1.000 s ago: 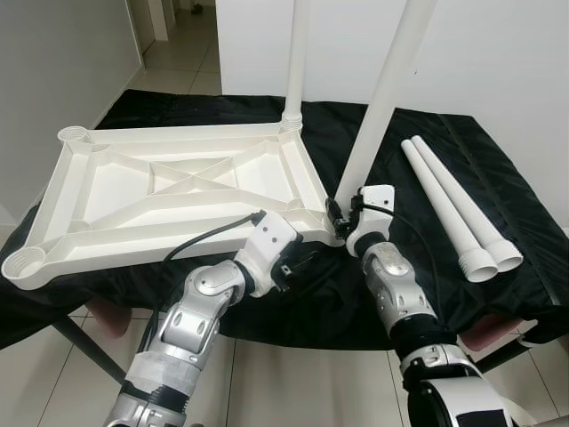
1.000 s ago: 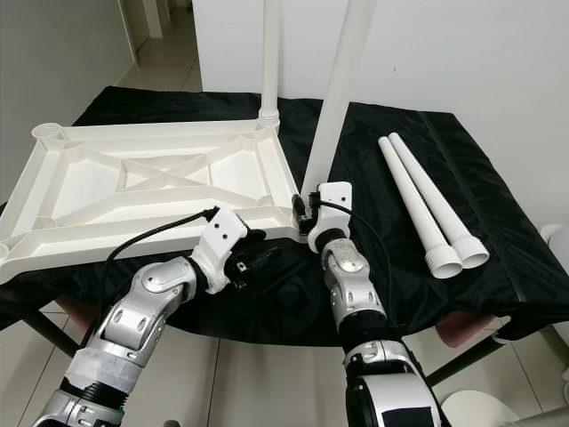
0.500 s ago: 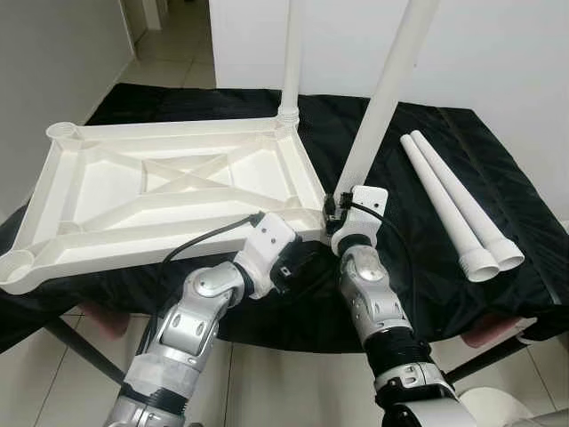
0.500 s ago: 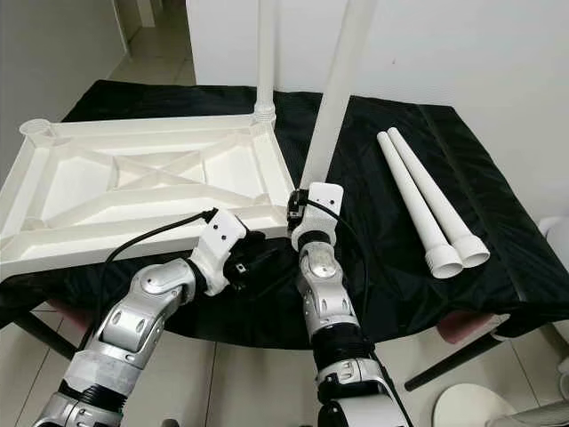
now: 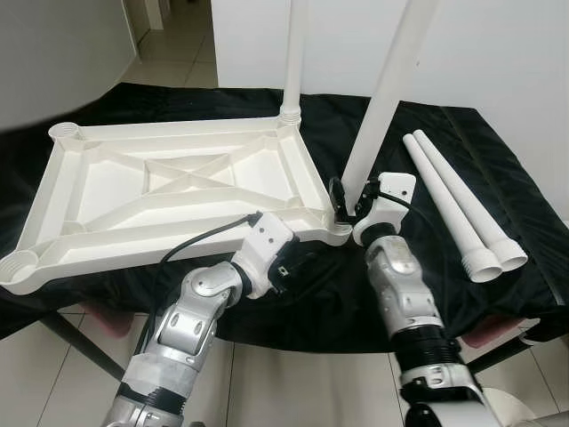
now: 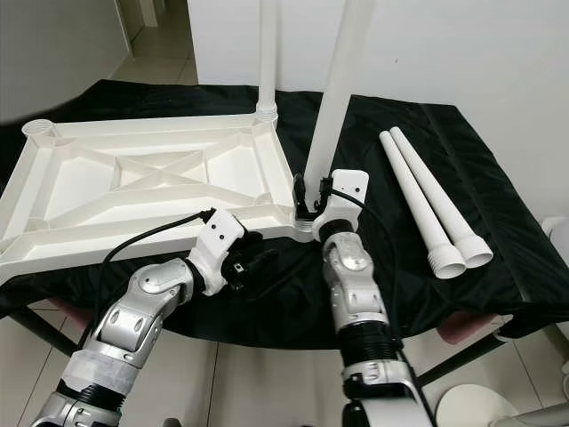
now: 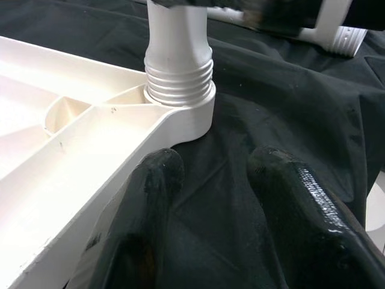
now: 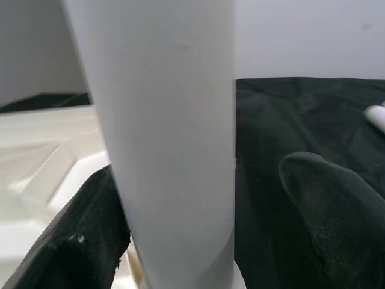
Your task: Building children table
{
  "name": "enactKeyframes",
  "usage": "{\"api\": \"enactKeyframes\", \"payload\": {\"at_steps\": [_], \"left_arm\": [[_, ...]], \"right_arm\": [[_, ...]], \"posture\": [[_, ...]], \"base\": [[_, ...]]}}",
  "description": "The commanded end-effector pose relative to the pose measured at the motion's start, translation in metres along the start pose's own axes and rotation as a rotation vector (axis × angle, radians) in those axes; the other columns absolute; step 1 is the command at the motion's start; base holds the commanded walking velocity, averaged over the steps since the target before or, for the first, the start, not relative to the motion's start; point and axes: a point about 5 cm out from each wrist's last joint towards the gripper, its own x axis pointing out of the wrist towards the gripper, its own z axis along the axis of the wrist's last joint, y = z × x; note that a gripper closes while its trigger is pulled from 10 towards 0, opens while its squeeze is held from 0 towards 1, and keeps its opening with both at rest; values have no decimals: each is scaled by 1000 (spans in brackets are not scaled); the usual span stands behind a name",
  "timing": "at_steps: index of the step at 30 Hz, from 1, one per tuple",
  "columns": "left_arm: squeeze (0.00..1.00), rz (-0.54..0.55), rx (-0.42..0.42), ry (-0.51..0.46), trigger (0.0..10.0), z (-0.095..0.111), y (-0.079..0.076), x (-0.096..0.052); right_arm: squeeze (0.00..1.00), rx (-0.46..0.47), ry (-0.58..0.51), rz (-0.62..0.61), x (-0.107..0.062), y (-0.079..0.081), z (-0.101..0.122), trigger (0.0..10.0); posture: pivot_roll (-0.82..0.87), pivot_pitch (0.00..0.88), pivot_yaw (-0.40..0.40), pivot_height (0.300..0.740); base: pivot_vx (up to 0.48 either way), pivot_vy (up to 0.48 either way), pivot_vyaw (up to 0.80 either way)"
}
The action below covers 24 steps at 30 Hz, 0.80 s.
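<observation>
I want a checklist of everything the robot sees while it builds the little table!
Surface: table under a black cloth.
Job's things: white tabletop lying upside down; one leg upright in its far right corner; second leg leaning in the near right corner socket; two spare legs lying side by side to the right.
Clutter: nothing seen.
Grippers: right gripper around the second leg's base, one finger apart from it; left gripper open beside the tabletop's near edge, holding nothing.
Cables: black cable on left arm.
Surroundings: white walls, tiled floor.
</observation>
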Motion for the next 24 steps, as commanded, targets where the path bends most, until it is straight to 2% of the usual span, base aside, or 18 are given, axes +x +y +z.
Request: {"api": "enactKeyframes", "payload": {"at_steps": [1,2,3,5,8,11,13,19,23,24], "left_arm": [[0,44,1,-10,10000,4,3,0],[0,45,3,-11,10000,5,4,1],[0,45,3,-11,10000,5,4,1],[0,44,5,-12,10000,6,5,1],[0,42,6,-13,10000,6,4,2],[0,28,7,-15,10000,7,3,3],[0,28,7,-15,10000,7,3,3],[0,11,10,-10,10000,7,1,3],[0,11,10,-10,10000,7,0,3],[0,11,10,-9,10000,7,0,3]], "right_arm": [[0,7,43,49,-3,-1,-9,10000],[0,-12,59,116,-3,-1,-12,10000],[0,-12,59,116,-3,-1,-12,10000],[0,-49,86,214,-2,-3,-17,10000],[0,-61,97,260,0,-3,-19,10000],[0,-122,128,332,8,-7,-22,10000],[0,-122,128,332,8,-7,-22,10000],[0,-153,158,387,24,-12,-16,10000],[0,-150,174,405,26,-12,-17,10000],[0,-143,189,414,26,-12,-19,4039]], "posture": [[12,59,-18,740],[14,58,-18,740],[14,58,-18,740],[14,53,-16,740],[13,51,-15,740],[19,45,-10,740],[19,45,-10,740],[26,41,-11,740],[28,41,-12,740],[33,41,-15,740]], "base": [[0,0,0],[0,0,0],[0,0,0],[0,0,0],[0,0,0],[0,0,0],[0,0,0],[0,0,0],[0,0,0],[0,0,0]]}}
